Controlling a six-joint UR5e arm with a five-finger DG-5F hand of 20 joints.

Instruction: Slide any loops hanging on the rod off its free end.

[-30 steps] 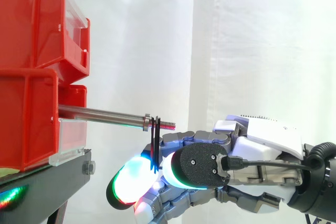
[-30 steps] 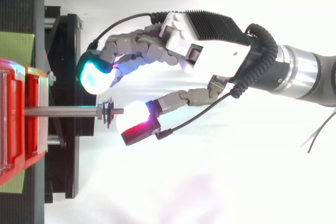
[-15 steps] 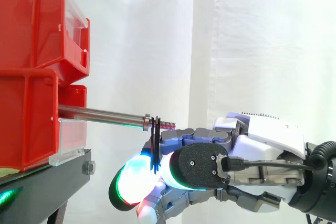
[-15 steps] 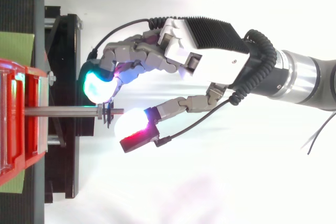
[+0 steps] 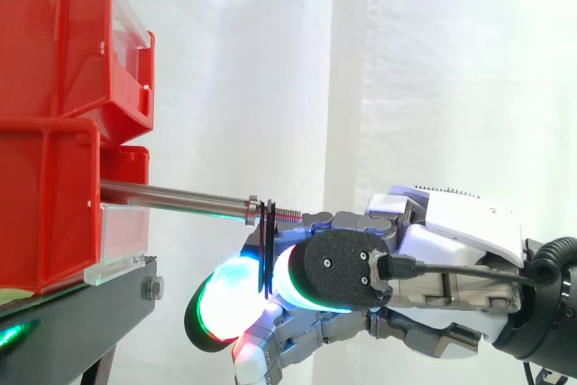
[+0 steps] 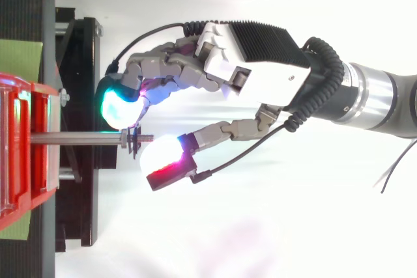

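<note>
A steel rod (image 5: 171, 194) sticks out of the lower red bin (image 5: 45, 214) toward the right and ends in a threaded tip. Thin black loops (image 5: 268, 232) hang on that tip just past a nut (image 5: 253, 208). My hand (image 5: 451, 241) comes in from the right, below the rod. Its fingers are curled with glowing pads on both sides of the loops' lower part. In the top view a green-cyan fingertip (image 6: 120, 105) lies on one side of the rod (image 6: 75, 138) and the white thumb pad (image 6: 159, 153) on the other. The loops (image 6: 133, 141) hang loose between them.
Two red bins are stacked at the left, the upper one (image 5: 63, 42) overhanging the rod's base. They rest on a black stand (image 5: 72, 322) whose edge lies just left of my fingers. A white curtain hangs behind, with open room to the right of the rod's tip.
The fingers have drawn in toward the rod and the thumb pad has shifted slightly left, so the gap round the loops has narrowed. The loops remain on the threaded tip.
</note>
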